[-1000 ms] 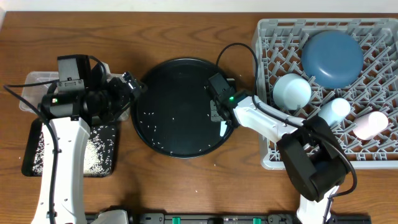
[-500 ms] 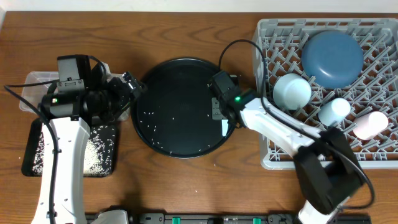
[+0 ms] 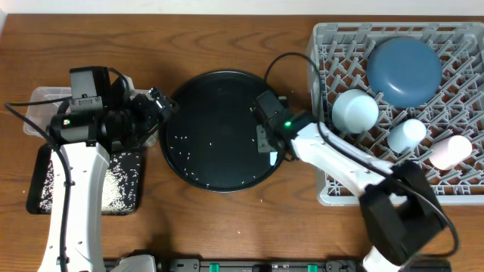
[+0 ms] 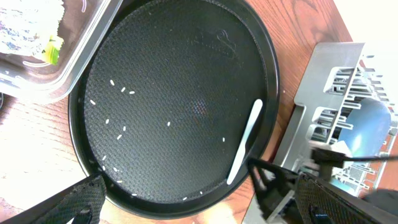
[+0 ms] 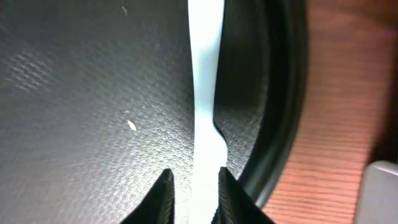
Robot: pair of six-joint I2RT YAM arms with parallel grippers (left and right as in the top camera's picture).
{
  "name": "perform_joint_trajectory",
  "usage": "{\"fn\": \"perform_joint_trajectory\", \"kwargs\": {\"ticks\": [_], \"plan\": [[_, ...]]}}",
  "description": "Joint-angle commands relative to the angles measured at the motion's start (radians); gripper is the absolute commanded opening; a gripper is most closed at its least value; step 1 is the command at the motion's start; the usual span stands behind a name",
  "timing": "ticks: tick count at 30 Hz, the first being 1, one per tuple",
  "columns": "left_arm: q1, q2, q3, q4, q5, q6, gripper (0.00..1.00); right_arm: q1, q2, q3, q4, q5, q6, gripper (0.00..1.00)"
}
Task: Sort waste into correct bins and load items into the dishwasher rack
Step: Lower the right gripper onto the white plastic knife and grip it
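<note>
Though the embossed tray mark (image 4: pixel 214 40) is illegible, right pincer (image 5: pixel 194 177) straddles the white spoon (image 4: pixel 245 140) barely parted, left pincer (image 4: pixel 202 186) gaping empty.

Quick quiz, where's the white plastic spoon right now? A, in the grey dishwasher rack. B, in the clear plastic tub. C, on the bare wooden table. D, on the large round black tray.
D: the white plastic spoon lies flat on the large round black tray, just inside its rim.

1. One grey rack (image 3: pixel 325 193).
2. One dark-blue plate (image 3: pixel 404 70).
3. One pale-blue bowl (image 3: pixel 355 111).
4. Two cups: light-blue cup (image 3: pixel 406 134), pink cup (image 3: pixel 449 151).
5. One white spoon (image 4: pixel 244 144).
6. One round black tray (image 3: pixel 219 98).
7. Two bins: clear tub (image 3: pixel 39 106), black rectangular tray (image 3: pixel 34 198).
</note>
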Motion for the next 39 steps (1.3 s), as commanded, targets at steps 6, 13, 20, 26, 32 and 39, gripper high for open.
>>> {"fn": "perform_joint_trajectory", "kwargs": {"ticks": [6,13,20,26,32,39], "plan": [[0.004,0.005,0.006,-0.002,-0.009,0.01,0.98,0.023,0.099,-0.015,-0.013,0.0,0.015,0.23],[0.004,0.005,0.006,-0.002,-0.009,0.01,0.98,0.023,0.126,-0.017,-0.023,-0.029,0.022,0.08],[0.004,0.005,0.006,-0.002,-0.009,0.01,0.98,0.023,0.124,-0.017,-0.023,-0.03,0.022,0.01],[0.004,0.005,0.006,-0.002,-0.009,0.01,0.98,0.023,0.124,-0.017,-0.023,-0.03,0.022,0.01],[0.004,0.005,0.006,-0.002,-0.009,0.01,0.98,0.023,0.124,-0.017,-0.051,-0.042,0.045,0.26],[0.004,0.005,0.006,-0.002,-0.009,0.01,0.98,0.024,0.125,-0.018,-0.114,-0.067,0.111,0.19]]}}
